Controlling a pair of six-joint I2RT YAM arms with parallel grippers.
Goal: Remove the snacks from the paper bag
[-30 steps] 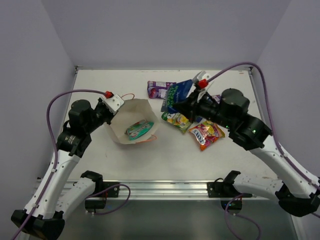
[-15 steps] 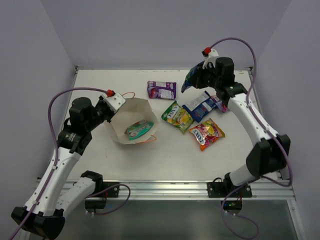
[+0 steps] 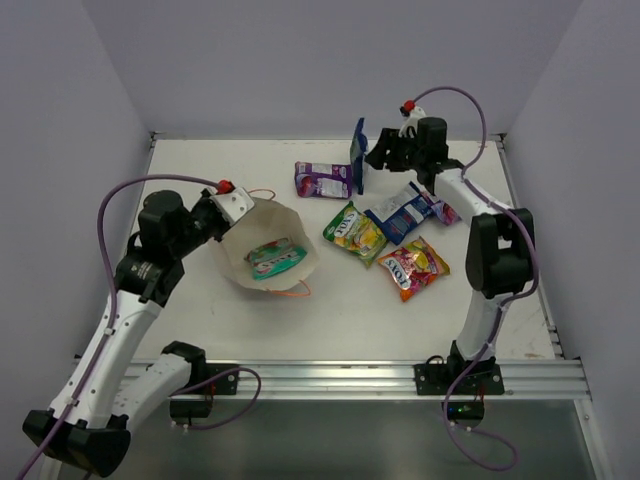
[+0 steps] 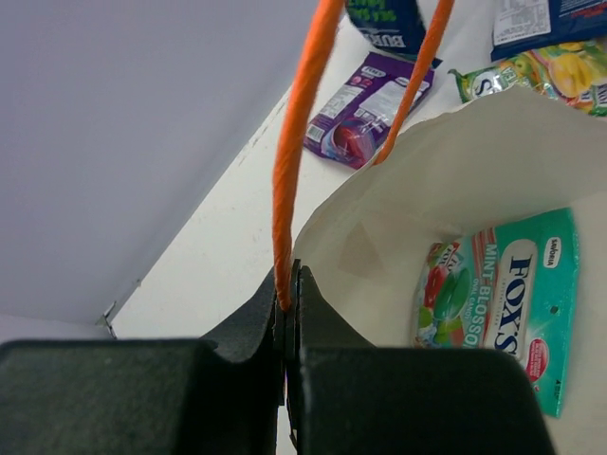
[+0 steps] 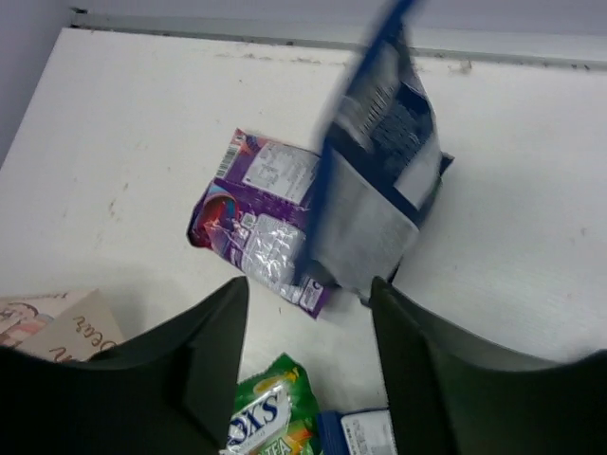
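Left gripper (image 4: 287, 294), middle left of the top view, is clamped on the bag's (image 3: 285, 218) orange handle (image 4: 294, 161) at the rim. A teal packet (image 3: 277, 257) lies inside the bag. To the right on the table (image 3: 200, 300) lie an orange-red packet (image 3: 413, 268), a green-yellow packet (image 3: 353, 232), a blue-white packet (image 3: 403, 210) and a purple packet (image 3: 322, 180). At upper right the right gripper (image 3: 383, 155) has its jaws apart, with a dark blue packet (image 3: 358, 155) on edge, blurred, just beyond them.

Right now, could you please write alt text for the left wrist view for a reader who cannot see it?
The left jaws are shut on one orange handle of the paper bag, whose open mouth shows a teal packet lying inside. Beyond the bag, a purple packet lies on the white table.
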